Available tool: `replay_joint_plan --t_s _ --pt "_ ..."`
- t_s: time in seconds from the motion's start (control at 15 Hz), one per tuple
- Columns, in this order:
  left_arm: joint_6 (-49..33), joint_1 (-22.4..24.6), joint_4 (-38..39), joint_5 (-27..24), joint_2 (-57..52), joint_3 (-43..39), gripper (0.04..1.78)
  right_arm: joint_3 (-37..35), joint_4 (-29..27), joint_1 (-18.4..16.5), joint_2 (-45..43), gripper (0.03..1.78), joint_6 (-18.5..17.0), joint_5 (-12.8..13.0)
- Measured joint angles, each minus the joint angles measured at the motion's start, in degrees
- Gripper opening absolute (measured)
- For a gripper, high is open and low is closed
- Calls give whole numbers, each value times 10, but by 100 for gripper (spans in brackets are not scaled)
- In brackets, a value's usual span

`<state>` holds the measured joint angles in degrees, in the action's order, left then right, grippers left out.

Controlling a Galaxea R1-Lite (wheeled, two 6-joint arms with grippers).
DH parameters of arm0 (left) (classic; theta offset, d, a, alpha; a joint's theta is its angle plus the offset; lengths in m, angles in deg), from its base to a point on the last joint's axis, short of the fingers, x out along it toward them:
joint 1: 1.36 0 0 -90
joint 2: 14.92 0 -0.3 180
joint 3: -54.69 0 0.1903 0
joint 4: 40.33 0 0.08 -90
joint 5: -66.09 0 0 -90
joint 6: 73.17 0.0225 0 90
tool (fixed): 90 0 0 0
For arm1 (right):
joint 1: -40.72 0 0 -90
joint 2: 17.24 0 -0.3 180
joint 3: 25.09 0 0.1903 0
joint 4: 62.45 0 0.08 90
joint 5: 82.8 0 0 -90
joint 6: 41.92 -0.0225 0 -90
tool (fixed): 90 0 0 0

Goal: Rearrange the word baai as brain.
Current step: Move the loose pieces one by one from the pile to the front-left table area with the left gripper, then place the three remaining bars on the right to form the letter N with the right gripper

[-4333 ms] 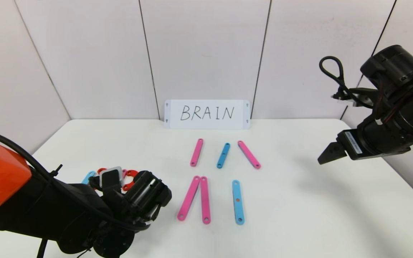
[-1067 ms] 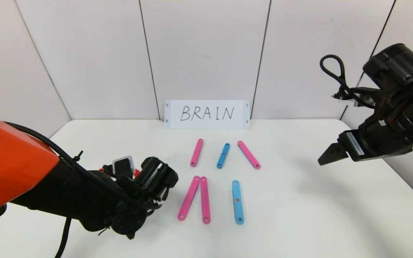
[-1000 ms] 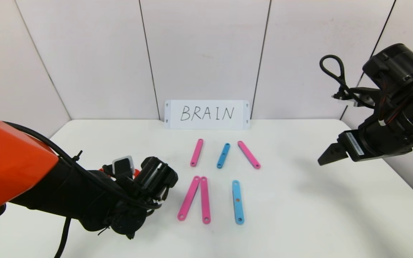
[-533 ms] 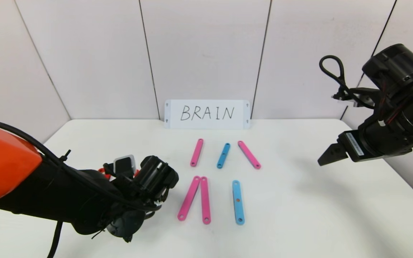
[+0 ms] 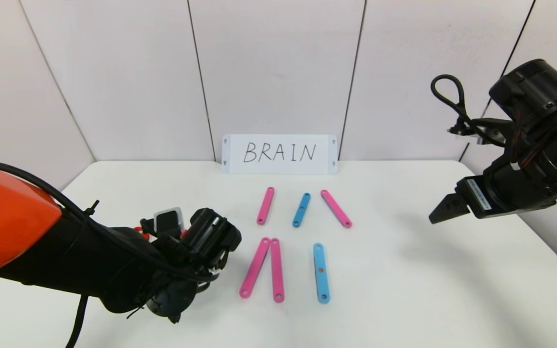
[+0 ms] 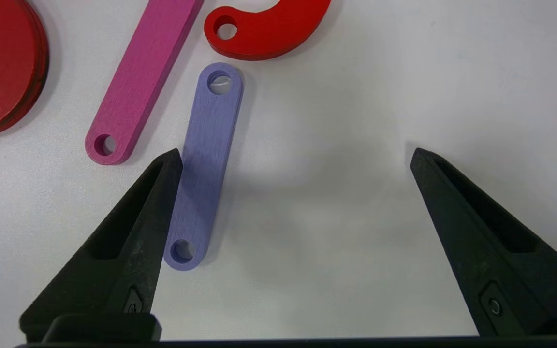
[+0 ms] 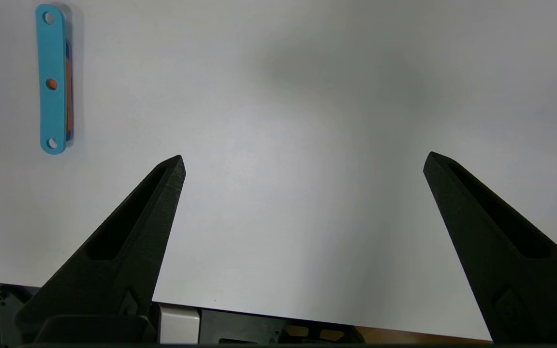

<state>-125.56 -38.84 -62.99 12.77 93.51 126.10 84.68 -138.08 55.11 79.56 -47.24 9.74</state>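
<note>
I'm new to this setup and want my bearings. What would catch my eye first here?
The white card reading BRAIN at the table's back, with pink strips and blue strips laid out before it. The left gripper hangs open beside a purple strip; the right gripper waits open at right.

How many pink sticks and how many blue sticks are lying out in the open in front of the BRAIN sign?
Pink strips: 4
Light-blue strips: 2
Total: 6
</note>
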Motion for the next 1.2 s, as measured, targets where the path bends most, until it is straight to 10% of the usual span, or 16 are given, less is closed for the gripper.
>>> replay_joint_plan --t_s 0.73,1.2 --pt "6 16 -8 1 -14 14 167 0 0 3 0 172 -1 0" --pt "169 45 -17 8 -129 80 169 0 0 2 -10 172 -1 -2"
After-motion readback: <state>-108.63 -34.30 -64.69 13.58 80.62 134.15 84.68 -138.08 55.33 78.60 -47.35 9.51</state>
